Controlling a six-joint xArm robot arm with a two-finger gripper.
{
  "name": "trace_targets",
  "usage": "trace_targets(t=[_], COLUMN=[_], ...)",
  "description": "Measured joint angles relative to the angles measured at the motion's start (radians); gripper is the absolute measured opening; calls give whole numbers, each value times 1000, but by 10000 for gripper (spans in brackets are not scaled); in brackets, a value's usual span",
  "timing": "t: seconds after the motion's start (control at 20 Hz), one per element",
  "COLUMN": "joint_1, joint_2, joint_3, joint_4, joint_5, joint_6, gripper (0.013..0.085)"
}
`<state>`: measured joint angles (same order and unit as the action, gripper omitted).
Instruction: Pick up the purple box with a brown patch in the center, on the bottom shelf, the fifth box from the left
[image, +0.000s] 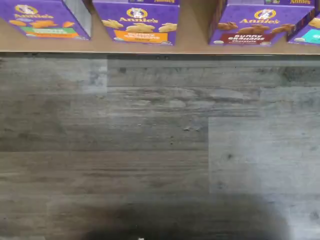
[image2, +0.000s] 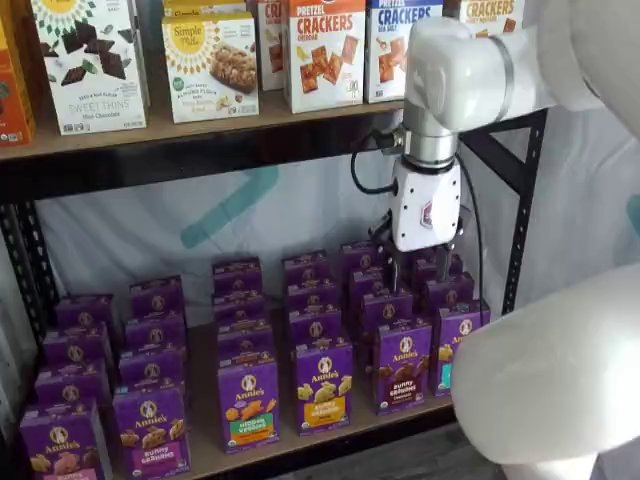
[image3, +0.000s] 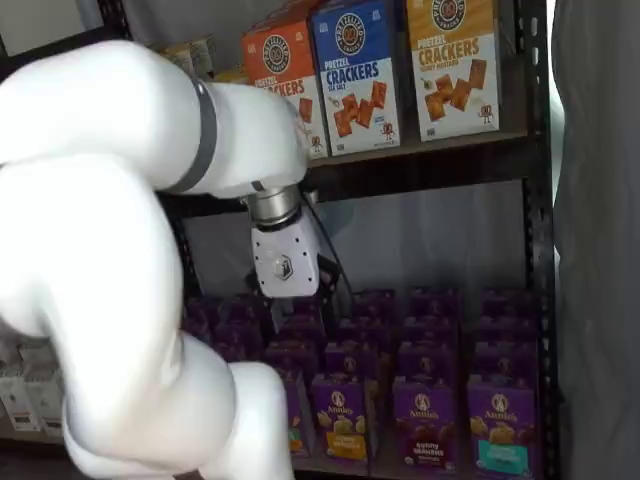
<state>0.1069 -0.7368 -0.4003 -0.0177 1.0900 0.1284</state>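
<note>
Purple box: the purple box stood upright at the front edge of the bottom shelf, brown cookies on its face, and there it was again in the other shelf view and under the wrist camera.
Neighbours: a purple carton with an orange band stood just beside it on one side, a purple carton with a teal band on the other, small gaps between them.
Rows: more purple cartons ran back behind the front row toward the rear edge of the shelf.
Pincer: the pincer hung on its white body out in front of the shelf, higher than the purple box, touching no carton that could be seen; its black fingers were lost against the dark boxes, so the gap could not be read by eye, yet the jaws stood as wide as they go, with nothing held.
Arm: the white arm filled much of a shelf view.
Upper shelf: cracker boxes lined its front edge.
Floor: grey wood-look planks lay below the shelf's front edge.
</note>
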Motion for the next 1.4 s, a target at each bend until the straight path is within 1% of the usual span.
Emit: trace_targets(t=[0.15,0.3,0.55,0.95,1.1,1.4], joint_1=[-10,-22,-48,-78,-91,-123], joint_2=[61,145,322,577,670,839], joint_3=[6,5,0,-34,-60,-132], joint_4=[4,4,21,-18,-16,-12], joint_5=[-56,-119,-271,-490,-553,-636], joint_6=[-12,-22,-60,-59,-74,-110], gripper=[850,850,850,850,850,850])
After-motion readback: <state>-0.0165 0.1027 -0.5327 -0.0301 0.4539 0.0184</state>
